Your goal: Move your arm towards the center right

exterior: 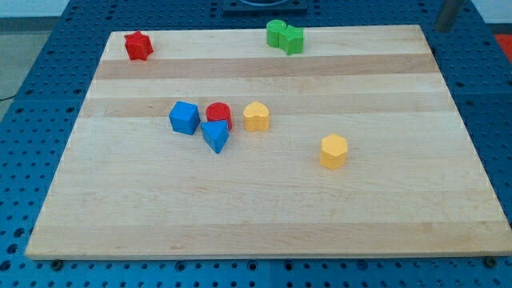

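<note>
At the view's top right corner, beyond the edge of the wooden table (pixel 384 216), a dark blurred rod enters from the top border, and my tip (pixel 442 30) sits over the blue perforated base (pixel 480 88), not over the wood. The end effector is a bare rod: it holds nothing and touches no block. The centre right of the table lies below my tip, toward the view's bottom, and the yellow hexagonal block (pixel 334 151) is the piece nearest that area, well apart from my tip. Two green blocks (pixel 285 37) stand against each other near the table's top edge, to the view's left of my tip. Near the table's centre, a blue cube (pixel 184 118), a red cylinder (pixel 218 114) and a blue triangular block (pixel 214 136) form a tight cluster, apparently touching, with a second yellow block (pixel 256 116) just beside the cylinder on the view's right. A red star (pixel 138 46) occupies the top left corner. Limits of observation: the rod is cut off by the top border and blurred, so its exact end is uncertain; the green blocks' shapes and the second yellow block's shape cannot be made out with confidence.
</note>
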You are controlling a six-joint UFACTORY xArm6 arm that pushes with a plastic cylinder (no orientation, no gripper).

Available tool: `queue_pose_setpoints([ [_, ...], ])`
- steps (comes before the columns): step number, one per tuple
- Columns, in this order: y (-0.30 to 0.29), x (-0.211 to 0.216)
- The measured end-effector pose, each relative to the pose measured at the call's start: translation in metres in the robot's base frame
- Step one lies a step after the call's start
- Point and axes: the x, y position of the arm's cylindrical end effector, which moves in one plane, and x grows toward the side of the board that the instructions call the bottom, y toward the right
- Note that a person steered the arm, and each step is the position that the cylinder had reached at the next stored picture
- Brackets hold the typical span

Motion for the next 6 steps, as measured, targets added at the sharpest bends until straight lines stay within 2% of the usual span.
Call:
queue_pose_setpoints([
  [2,-0.053,-0.011],
  [3,-0.058,-0.001],
  [4,-0.086,0.106],
  [5,-0.08,0.117],
  [6,-0.043,0.041],
])
